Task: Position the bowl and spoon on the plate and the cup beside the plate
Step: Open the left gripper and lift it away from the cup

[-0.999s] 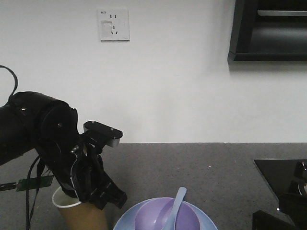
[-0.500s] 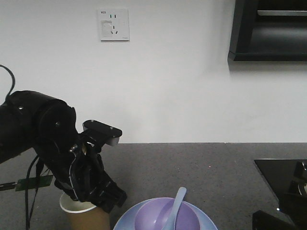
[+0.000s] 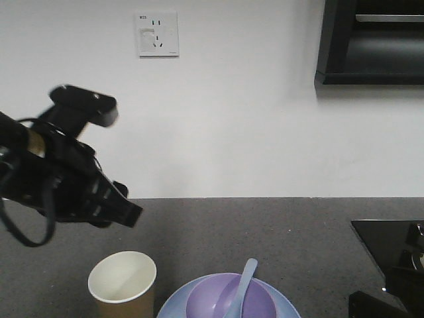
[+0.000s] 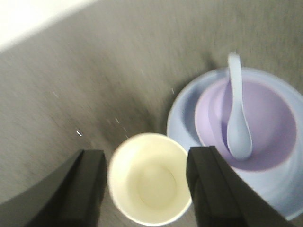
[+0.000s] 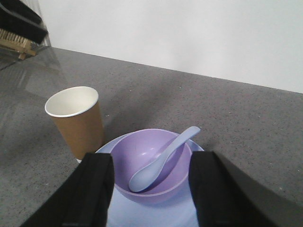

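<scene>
The brown paper cup stands upright on the counter, just left of the light-blue plate. The purple bowl sits on the plate, with the pale spoon lying in it, handle pointing up and to the right. My left gripper hovers open above the cup, its fingers clear of the rim on either side. In the front view that arm is raised well above the cup. My right gripper is open off to the right of the bowl, holding nothing.
The grey speckled counter runs back to a white wall with a socket. A black cabinet hangs at the upper right. A dark glossy object lies at the counter's right edge. A rack stands at far left.
My left gripper opened and let go of the cup, then rose up and to the left. The cup now stands free beside the plate. Bowl and spoon stayed put.
</scene>
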`<state>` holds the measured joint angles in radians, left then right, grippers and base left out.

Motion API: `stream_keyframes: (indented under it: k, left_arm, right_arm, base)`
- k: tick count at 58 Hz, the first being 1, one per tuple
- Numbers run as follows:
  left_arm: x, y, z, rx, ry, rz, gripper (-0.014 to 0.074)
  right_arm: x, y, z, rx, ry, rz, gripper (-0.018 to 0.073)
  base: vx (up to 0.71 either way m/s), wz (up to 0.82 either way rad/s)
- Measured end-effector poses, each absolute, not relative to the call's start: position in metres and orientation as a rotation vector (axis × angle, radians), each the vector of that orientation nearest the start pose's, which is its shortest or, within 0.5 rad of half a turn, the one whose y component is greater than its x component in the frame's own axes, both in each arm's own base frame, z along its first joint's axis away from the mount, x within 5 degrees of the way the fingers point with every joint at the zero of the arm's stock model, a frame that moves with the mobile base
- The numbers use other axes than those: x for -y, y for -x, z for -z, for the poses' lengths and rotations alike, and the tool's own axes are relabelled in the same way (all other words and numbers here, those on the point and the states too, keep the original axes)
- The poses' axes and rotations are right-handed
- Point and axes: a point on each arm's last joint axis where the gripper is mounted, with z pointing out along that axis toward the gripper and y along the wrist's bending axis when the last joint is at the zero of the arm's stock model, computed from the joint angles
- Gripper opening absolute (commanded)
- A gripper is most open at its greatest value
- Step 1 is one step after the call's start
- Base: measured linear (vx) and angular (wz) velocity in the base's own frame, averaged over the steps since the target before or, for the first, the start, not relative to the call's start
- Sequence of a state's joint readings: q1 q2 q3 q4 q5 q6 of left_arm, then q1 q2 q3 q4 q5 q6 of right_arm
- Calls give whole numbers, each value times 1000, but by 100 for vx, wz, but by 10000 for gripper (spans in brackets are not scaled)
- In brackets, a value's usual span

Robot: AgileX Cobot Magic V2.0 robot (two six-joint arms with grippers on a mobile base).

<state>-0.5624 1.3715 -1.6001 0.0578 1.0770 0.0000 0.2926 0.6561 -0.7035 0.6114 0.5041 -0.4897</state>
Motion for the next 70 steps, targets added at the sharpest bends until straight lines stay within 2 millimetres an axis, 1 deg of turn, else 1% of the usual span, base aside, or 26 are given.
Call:
stream_keyframes:
  k: [8, 14, 21, 28, 33, 42, 45, 47, 52, 55, 56, 57, 58, 59, 60, 63, 66, 70]
  left_arm:
    - [121, -203, -484, -2041, -596, 233, 403]
    - [107, -181, -502, -1951, -567, 256, 384]
    - [97, -165, -513, -1903, -551, 268, 368]
    - [90, -155, -518, -1875, -541, 275, 358]
    - [87, -150, -521, -1862, -536, 278, 355]
    - [87, -150, -521, -1862, -536, 278, 343]
    - [88, -151, -519, -1863, -537, 276, 309]
    - [88, -153, -516, -1861, -538, 270, 270]
    - [87, -162, -504, -1834, -516, 228, 132]
    - [83, -168, -491, -1820, -491, 196, 44]
    - [81, -169, -489, -1796, -475, 189, 23]
    - [80, -172, -482, -1797, -470, 181, -8]
    - [77, -172, -481, -1768, -453, 173, -9]
    - [75, -174, -473, -1768, -448, 164, -8]
    - [72, -173, -471, -1733, -429, 156, -8]
    - [63, -173, -455, -1675, -389, 131, -8]
    - [53, -168, -438, -1620, -348, 107, -7]
    - [40, -157, -414, -1554, -297, 81, -7]
  right_arm:
    - [-61, -116, -356, -1834, 412, -505, 424]
    - [-61, -116, -356, -1834, 412, -505, 424]
    - [-61, -116, -356, -1834, 412, -505, 424]
    - [-61, -116, -356, -1834, 412, -505, 424]
    - [-61, -116, -356, -1834, 412, -505, 424]
    - [-61, -116, -356, -1834, 412, -505, 424]
    - [-61, -116, -356, -1834, 412, -505, 424]
    - [-61, -116, -356, -1834, 412, -505, 424]
    - [-61, -116, -356, -1834, 412, -505, 424]
    - [-61, -116, -356, -1834, 412, -505, 424]
    - [-61, -116, -356, -1834, 412, -505, 424]
    - [-61, -116, -356, -1834, 412, -505, 424]
    - [-61, -116, -356, -1834, 412, -505, 424]
    - [-61, -116, -356, -1834, 412, -505, 424]
    - [-61, -116, -356, -1834, 412, -505, 424]
    - [-61, -116, -356, -1834, 412, -505, 424]
    - [-61, -116, -356, -1834, 412, -505, 424]
    - [-61, -116, -356, -1834, 412, -505, 424]
  base:
    - [0, 0]
    - [0, 0]
    - [0, 0]
    - [0, 0]
    - [0, 0]
    - [0, 0]
    - [0, 0]
    - [0, 0]
    - [0, 0]
    - [0, 0]
    - [0, 0]
    - [0, 0]
    - [0, 0]
    - [0, 0]
    - [0, 0]
    - [0, 0]
    - [0, 0]
    - [0, 0]
